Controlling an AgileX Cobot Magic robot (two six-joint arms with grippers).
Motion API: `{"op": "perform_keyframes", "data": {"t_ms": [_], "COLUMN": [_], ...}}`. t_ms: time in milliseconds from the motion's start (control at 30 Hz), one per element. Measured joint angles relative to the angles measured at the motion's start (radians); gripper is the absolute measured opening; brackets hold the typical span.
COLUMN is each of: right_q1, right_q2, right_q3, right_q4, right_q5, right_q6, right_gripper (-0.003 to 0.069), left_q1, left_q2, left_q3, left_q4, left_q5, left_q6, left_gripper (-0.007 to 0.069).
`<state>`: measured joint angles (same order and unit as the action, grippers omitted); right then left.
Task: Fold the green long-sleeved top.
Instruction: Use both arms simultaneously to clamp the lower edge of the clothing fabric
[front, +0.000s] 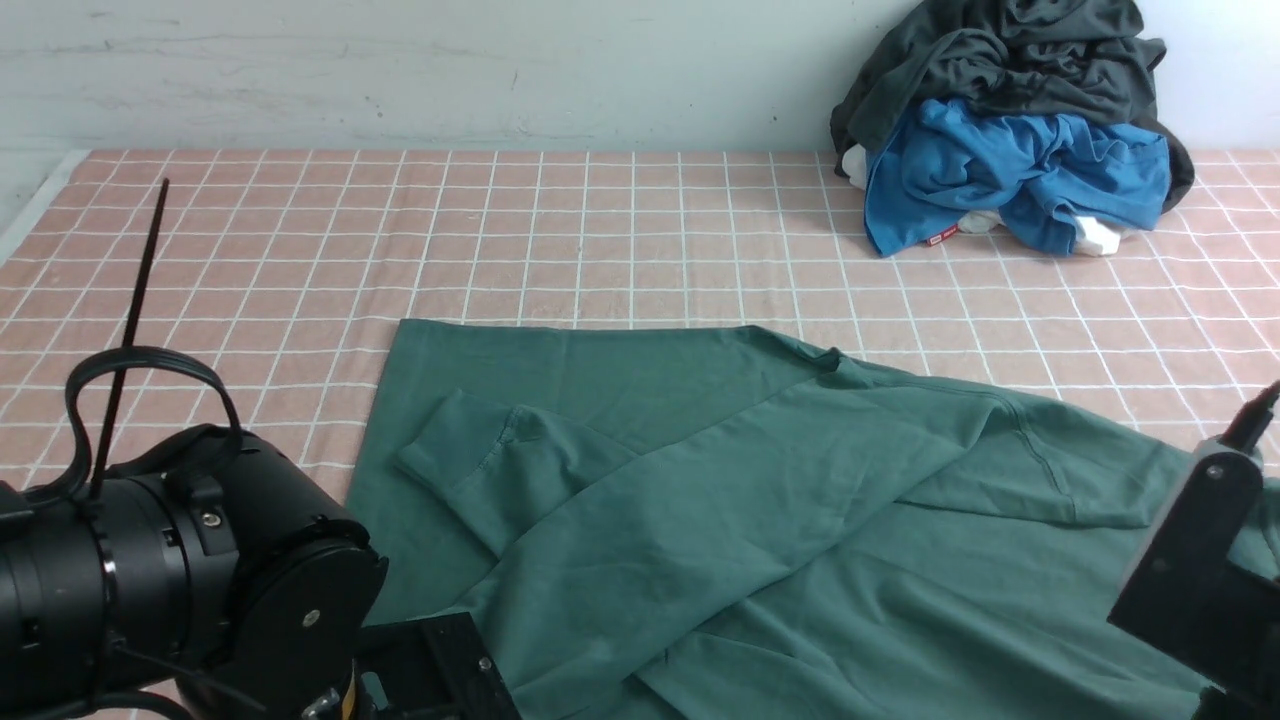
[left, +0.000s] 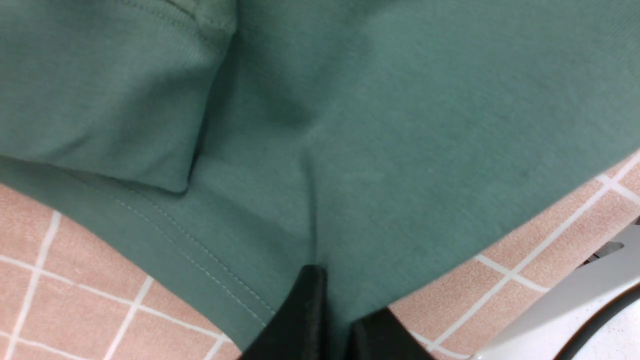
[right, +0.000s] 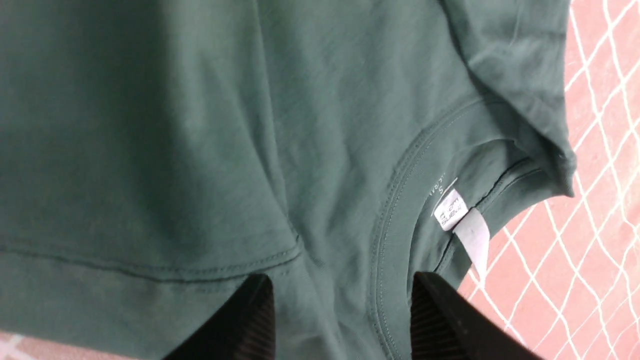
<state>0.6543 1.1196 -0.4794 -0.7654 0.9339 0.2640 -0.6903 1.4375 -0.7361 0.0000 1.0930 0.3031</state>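
Green top (front: 700, 480) lies on checked table (front: 600, 230) at 6 o'clock, sleeve (front: 560, 490) crossed over body | left gripper (left: 335, 295) pinches hem (left: 200, 245), likely to lift a fold | right gripper (right: 342, 280) spread astride collar (right: 395, 210), ready to grasp

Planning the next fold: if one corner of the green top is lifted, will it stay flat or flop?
Probably floppy: the green top lies in soft creases, its sleeve draped across the body. It puckers where the left gripper pinches its edge, so it likely trails and drags.
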Motion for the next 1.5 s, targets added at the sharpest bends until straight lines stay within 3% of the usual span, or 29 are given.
{"op": "perform_keyframes", "data": {"t_ms": [200,333,467,600,833,1200,1333,1500], "right_q1": [-0.017,-0.142,-0.240,-0.254,-0.258,-0.258,-0.259,-0.259], "right_q2": [-0.003,-0.003,-0.001,0.029,0.157,0.376,0.400,0.360], "right_q3": [-0.031,-0.109,-0.157,-0.157,-0.157,-0.157,-0.157,-0.158], "right_q4": [0.104,0.205,0.348,0.468,0.462,0.385,0.450,0.549], "right_q5": [0.012,0.024,0.025,0.040,0.037,-0.034,-0.034,-0.003], "right_q6": [0.060,0.052,-0.045,-0.159,-0.207,-0.218,-0.285,-0.350], "right_gripper": [0.0354,0.0354,0.0354,0.0363,0.0437,0.0440,0.0334,0.0064], "left_q1": [0.000,0.000,0.000,0.000,0.000,0.000,0.000,0.000], "left_q2": [0.000,0.000,0.000,0.000,0.000,0.000,0.000,0.000], "left_q3": [0.000,0.000,0.000,0.000,0.000,0.000,0.000,0.000], "left_q4": [0.000,0.000,-0.010,-0.012,-0.015,-0.016,-0.016,-0.016], "left_q5": [0.000,0.000,-0.006,-0.019,-0.020,-0.023,-0.023,-0.023], "left_q6": [0.000,0.000,0.000,0.000,0.000,0.000,0.000,0.000], "left_gripper": [-0.0001,-0.0001,-0.0001,-0.0001,-0.0001,-0.0001,-0.0001,-0.0001]}}
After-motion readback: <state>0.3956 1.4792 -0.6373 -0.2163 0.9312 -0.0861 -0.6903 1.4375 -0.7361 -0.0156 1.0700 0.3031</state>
